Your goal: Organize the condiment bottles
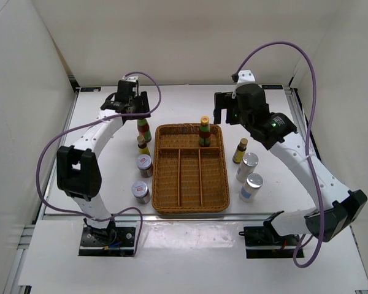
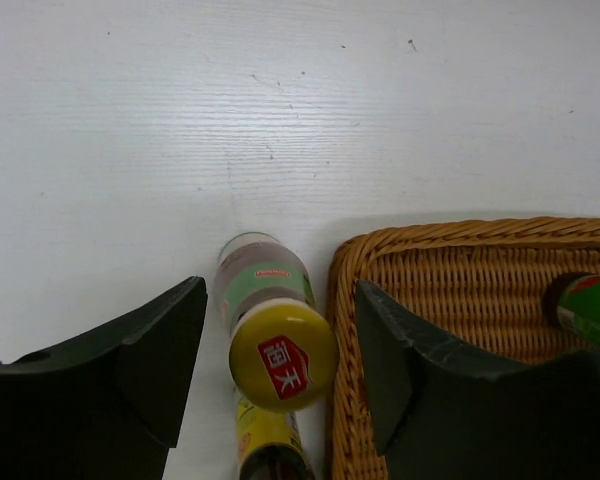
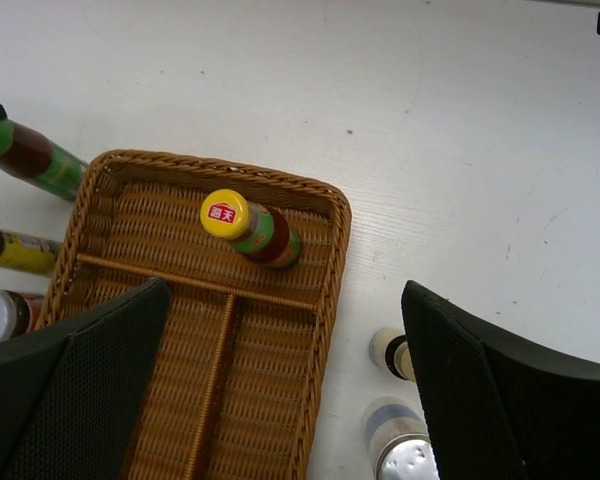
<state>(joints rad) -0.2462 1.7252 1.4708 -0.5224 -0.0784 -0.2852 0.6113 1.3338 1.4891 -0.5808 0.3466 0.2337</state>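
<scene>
White table (image 2: pixel 130 150); small bottle (image 2: pixel 265 445), seemingly yellow-labelled, cut off.

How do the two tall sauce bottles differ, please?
The right bottle stands inside the tray's far compartment; the left bottle stands on the table beside the tray. The left bottle sits under the closing left gripper; the right bottle has no gripper around it. Both are upright, with yellow caps.

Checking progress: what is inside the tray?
One yellow-capped bottle stands in the tray's far compartment; the three long compartments hold nothing. Only the weave under the bottle is hidden.
</scene>
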